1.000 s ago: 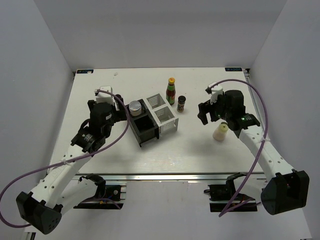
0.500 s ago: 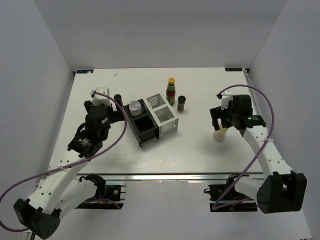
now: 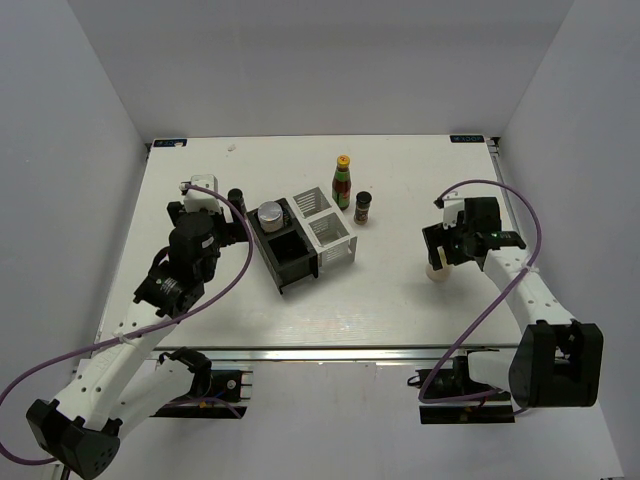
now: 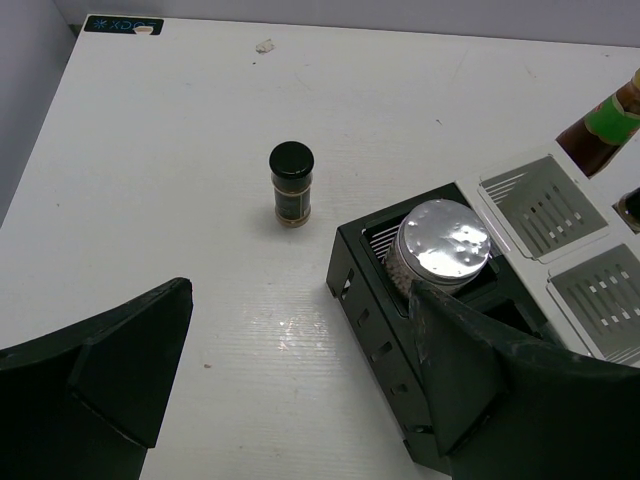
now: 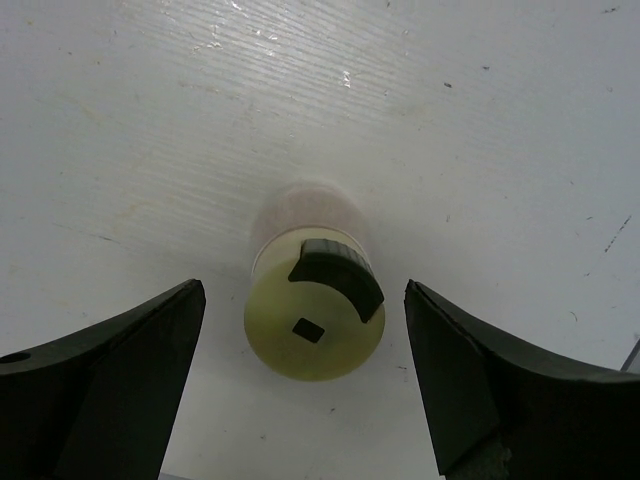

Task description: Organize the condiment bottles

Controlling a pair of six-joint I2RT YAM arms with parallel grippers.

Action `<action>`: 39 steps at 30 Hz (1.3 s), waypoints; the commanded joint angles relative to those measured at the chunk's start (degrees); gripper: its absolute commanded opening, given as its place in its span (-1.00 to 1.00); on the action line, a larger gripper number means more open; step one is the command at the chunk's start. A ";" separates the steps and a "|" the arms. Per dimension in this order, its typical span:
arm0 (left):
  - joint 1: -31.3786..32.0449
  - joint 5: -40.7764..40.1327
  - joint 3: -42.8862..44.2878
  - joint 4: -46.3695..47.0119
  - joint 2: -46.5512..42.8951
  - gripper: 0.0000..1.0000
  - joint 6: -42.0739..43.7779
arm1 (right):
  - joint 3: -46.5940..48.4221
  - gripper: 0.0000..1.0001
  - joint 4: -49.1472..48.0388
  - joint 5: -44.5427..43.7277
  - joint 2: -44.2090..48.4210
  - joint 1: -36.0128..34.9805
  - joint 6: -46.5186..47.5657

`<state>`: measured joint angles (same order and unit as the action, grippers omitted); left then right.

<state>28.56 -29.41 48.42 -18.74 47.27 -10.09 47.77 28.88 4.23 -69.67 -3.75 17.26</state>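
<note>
The cream squat bottle (image 5: 315, 320) stands upright between the open jaws of my right gripper (image 5: 305, 370), touching neither finger; the top view shows the right gripper (image 3: 441, 254) just above the bottle (image 3: 436, 271). My left gripper (image 4: 300, 370) is open and empty beside the rack's black half (image 4: 385, 320), in whose back compartment the silver-lidded jar (image 4: 443, 240) sits. A black-lidded spice jar (image 4: 291, 183) stands on the table ahead of it. The red-green sauce bottle (image 3: 343, 181) and the second dark jar (image 3: 363, 207) stand behind the rack's white half (image 3: 330, 228). The left gripper (image 3: 228, 230) is left of the rack.
The rack's front black compartment (image 3: 293, 258) and both white compartments (image 4: 545, 200) hold nothing. White walls enclose the table (image 3: 370, 300) on three sides. Cables loop off both arms.
My right gripper has moved right and toward me, coming down over the cream bottle. My left gripper drew back slightly, uncovering the black-lidded jar, then stayed still.
</note>
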 commanded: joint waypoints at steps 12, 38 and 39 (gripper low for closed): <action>-0.26 -0.21 -0.35 1.17 -0.16 0.96 0.51 | -1.54 -0.07 -3.57 0.95 -0.82 1.11 0.58; -0.26 -3.37 -0.88 0.90 1.34 0.96 0.59 | 34.39 -1.00 6.28 15.81 -4.50 -21.47 2.26; -0.26 -3.98 -0.88 0.81 1.42 0.96 0.77 | 37.19 -1.00 4.88 15.64 -7.29 -22.17 1.99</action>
<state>28.56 -31.33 48.18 -18.79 48.62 -9.87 79.07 37.10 19.81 -72.71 -24.34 20.99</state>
